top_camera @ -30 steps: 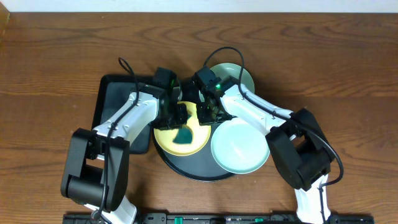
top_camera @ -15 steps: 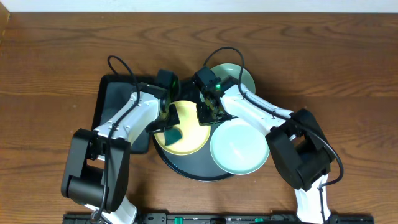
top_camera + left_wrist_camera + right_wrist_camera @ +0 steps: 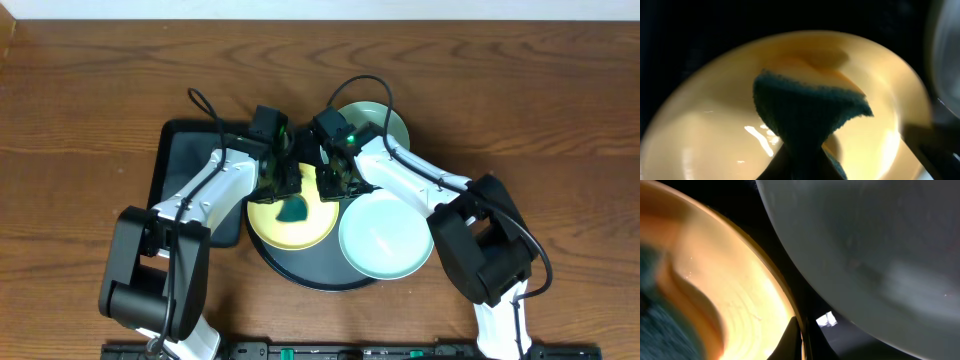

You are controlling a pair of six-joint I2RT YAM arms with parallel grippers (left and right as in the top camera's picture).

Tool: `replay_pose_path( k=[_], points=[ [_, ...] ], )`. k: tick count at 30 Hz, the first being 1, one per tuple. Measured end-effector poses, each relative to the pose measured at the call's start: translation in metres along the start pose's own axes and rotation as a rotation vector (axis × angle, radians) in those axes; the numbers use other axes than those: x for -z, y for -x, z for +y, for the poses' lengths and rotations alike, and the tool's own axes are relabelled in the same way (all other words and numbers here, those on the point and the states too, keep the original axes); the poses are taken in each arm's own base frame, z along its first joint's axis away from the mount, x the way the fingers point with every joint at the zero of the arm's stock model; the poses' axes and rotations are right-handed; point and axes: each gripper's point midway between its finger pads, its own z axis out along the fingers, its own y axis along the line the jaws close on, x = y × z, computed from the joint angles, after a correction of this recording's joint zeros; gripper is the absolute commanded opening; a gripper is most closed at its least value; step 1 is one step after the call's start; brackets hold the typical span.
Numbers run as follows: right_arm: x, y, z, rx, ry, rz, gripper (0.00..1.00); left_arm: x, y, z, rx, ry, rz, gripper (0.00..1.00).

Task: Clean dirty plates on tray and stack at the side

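Observation:
A pale yellow plate (image 3: 270, 226) lies on the left half of the round black tray (image 3: 310, 268). My left gripper (image 3: 284, 186) is shut on a teal cloth (image 3: 293, 211) that rests on this plate. The left wrist view shows the cloth (image 3: 810, 115) fanning out over the plate (image 3: 705, 125) from my left gripper (image 3: 802, 167). My right gripper (image 3: 331, 186) is shut on the yellow plate's right rim, seen close in the right wrist view (image 3: 801, 337). A mint-green plate (image 3: 385, 237) sits on the tray's right front. Another mint-green plate (image 3: 390, 125) lies on the tray's back right edge, partly hidden by the right arm.
A rectangular black tray (image 3: 185, 170) lies on the wooden table to the left of the round one, under the left arm. In the right wrist view the mint-green plate (image 3: 865, 245) lies close beside the yellow plate (image 3: 730, 280), a dark strip of tray between them.
My left gripper swept the teal cloth to the plate's left side, then back toward its middle. The right gripper and the plates stayed where they were.

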Motion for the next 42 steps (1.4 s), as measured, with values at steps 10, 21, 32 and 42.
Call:
replay_pose_path(
  k=[10, 21, 32, 42],
  points=[
    [0.000, 0.000, 0.000, 0.000, 0.002, 0.001, 0.01, 0.012, 0.006, 0.037, 0.146, 0.239, -0.065, 0.07],
    [-0.001, 0.000, 0.000, -0.003, -0.002, 0.000, 0.15, 0.117, 0.046, 0.019, 0.140, 0.225, -0.244, 0.08],
    [-0.004, 0.001, 0.001, 0.002, 0.009, -0.005, 0.01, 0.186, 0.048, 0.072, 0.244, 0.237, -0.335, 0.07],
    [0.003, -0.001, 0.001, 0.039, -0.001, 0.012, 0.01, 0.194, 0.047, 0.123, 0.336, 0.277, -0.309, 0.07]
  ],
)
